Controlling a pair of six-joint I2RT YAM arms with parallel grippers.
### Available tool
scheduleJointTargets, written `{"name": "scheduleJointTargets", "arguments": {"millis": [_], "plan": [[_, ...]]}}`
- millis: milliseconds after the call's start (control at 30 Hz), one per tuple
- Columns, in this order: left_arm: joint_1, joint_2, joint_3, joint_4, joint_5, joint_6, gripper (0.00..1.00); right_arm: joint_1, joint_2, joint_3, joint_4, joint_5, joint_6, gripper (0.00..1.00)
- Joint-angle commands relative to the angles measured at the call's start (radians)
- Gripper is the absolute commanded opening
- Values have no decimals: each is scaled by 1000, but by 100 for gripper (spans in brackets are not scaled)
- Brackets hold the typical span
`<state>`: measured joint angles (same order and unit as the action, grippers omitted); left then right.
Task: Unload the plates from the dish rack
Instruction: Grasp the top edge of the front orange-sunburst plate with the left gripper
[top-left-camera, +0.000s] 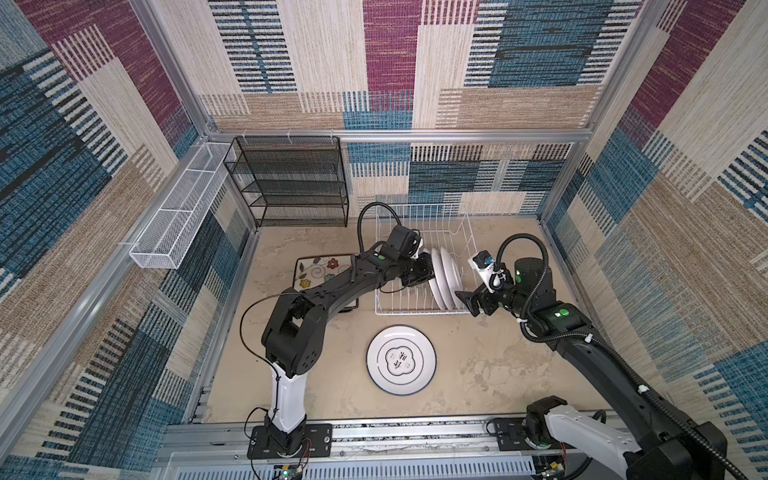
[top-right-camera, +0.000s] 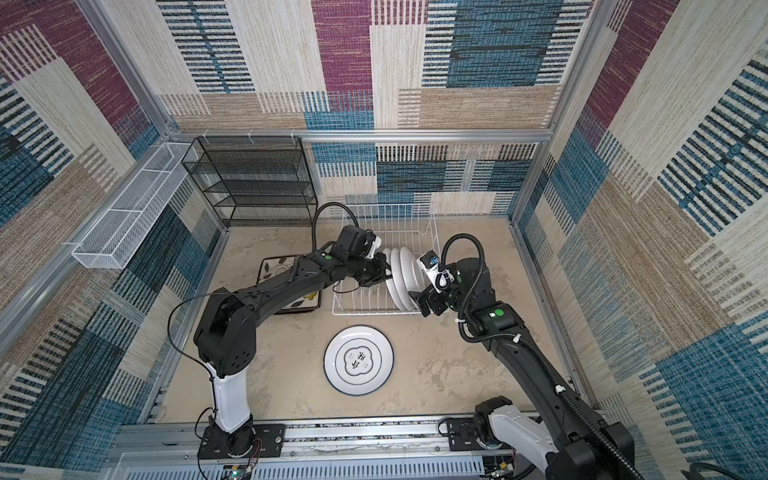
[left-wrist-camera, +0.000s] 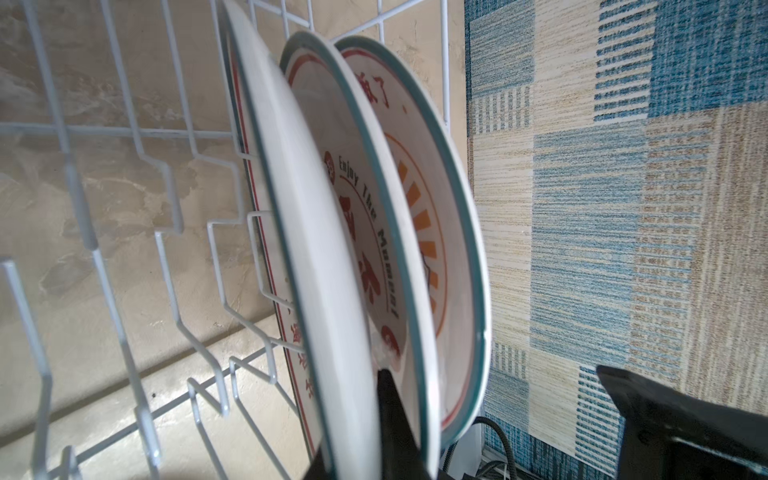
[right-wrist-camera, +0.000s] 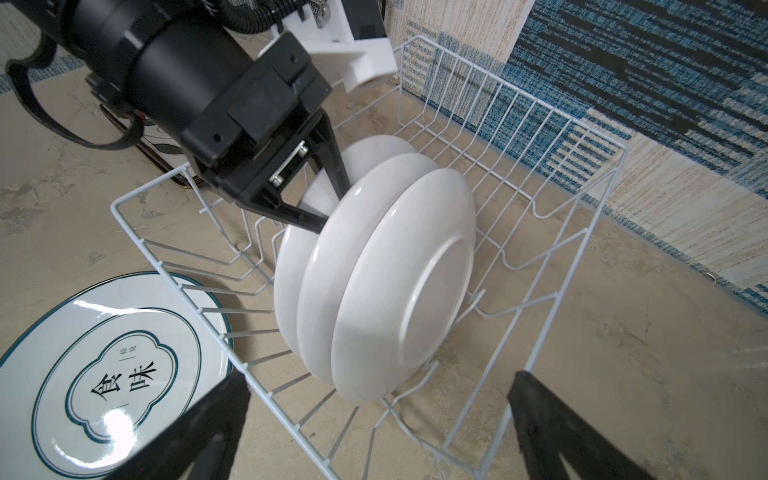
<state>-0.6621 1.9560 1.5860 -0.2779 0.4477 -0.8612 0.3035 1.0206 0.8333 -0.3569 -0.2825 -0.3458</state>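
Note:
Three round white plates stand on edge in the white wire dish rack (top-left-camera: 415, 310) (right-wrist-camera: 582, 291). My left gripper (top-left-camera: 430, 272) (right-wrist-camera: 332, 205) is shut on the rim of the leftmost plate (right-wrist-camera: 291, 266) (left-wrist-camera: 316, 270), with one finger between it and the middle plate (right-wrist-camera: 332, 291). The third plate (left-wrist-camera: 432, 232) shows an orange sunburst face. My right gripper (top-left-camera: 465, 301) (right-wrist-camera: 376, 380) hangs open at the rack's front right corner, holding nothing. A round plate (top-left-camera: 401, 359) with a dark rim lies face up on the table. A square flowered plate (top-left-camera: 316, 270) lies under the left arm.
A black mesh shelf unit (top-left-camera: 291, 178) stands at the back left. A long white mesh basket (top-left-camera: 178, 216) hangs on the left wall. Patterned walls close in the table on three sides. The arm bases sit on a rail (top-left-camera: 415, 432) along the front edge.

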Motion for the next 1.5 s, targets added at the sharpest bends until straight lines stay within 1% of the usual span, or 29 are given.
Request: {"name": "scheduleJointTargets", "arguments": {"millis": [0,300,533,1067,1267,1467], "plan": [[2,-8,-5,-46,4,-46,0,1,0,15,29,11,10,100],[1,-20,5,-50,29,-32,0,2,-28,39,-11,40,9,100],[1,-45,17,-65,37,-14,0,2,-41,36,-8,25,40,100],[7,-103,61,-150,26,49,0,2,-60,29,-2,32,39,100],[8,-124,74,-184,9,61,0,1,-63,26,4,34,41,100],[9,-142,82,-195,16,62,0,2,-64,26,13,36,42,100]]}}
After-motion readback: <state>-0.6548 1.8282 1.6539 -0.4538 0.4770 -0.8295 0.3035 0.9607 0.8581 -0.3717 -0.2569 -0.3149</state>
